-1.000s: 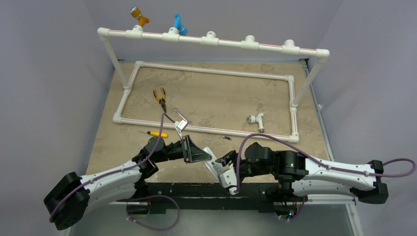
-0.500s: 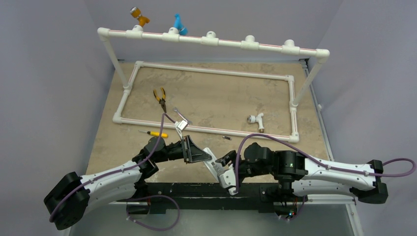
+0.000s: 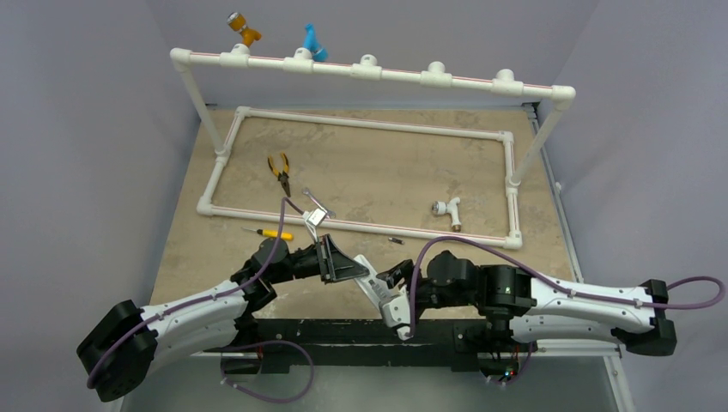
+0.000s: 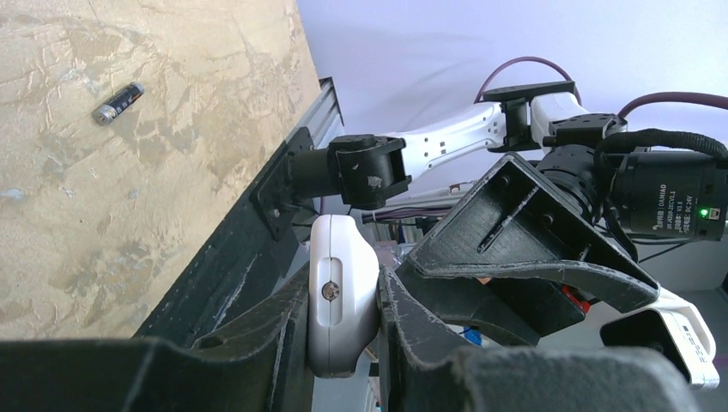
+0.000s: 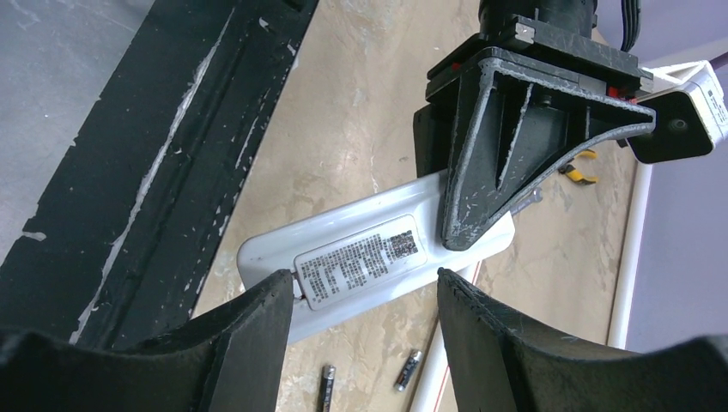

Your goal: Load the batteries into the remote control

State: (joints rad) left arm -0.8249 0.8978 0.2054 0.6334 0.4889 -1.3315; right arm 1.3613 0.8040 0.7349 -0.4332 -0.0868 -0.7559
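Progress: judging it as early, with no loading done yet.

Clamping remote control (image 5: 343, 249) by one end in left tool (image 4: 343, 343), jaws closed tight on its front and back faces. Holding it near the front edge of the table (image 3: 386, 163), apparently lifted clear of the surface. Presenting its back face, with a printed label, toward the right wrist camera.

Facing the free end with right tool (image 5: 362, 276), jaws standing open in front of the handset's back face. Not seeing any contact there, so not counting it as a grip.

Noting both batteries (image 5: 409, 369) lying loose on the table beyond the remote, near each other and just beside a white pipe (image 5: 631, 249). Finding neither in a tool nor in the handset. Picking out only one of them in the left wrist view, well apart from the remote.

Not managing to judge the compartment as open or covered, owing to left tool masking that end.

Counting as left to do:
- picking up each battery in turn;
- bringing it to the compartment;
- seating both the right way round, probably with right tool while bracing the handset in left tool.
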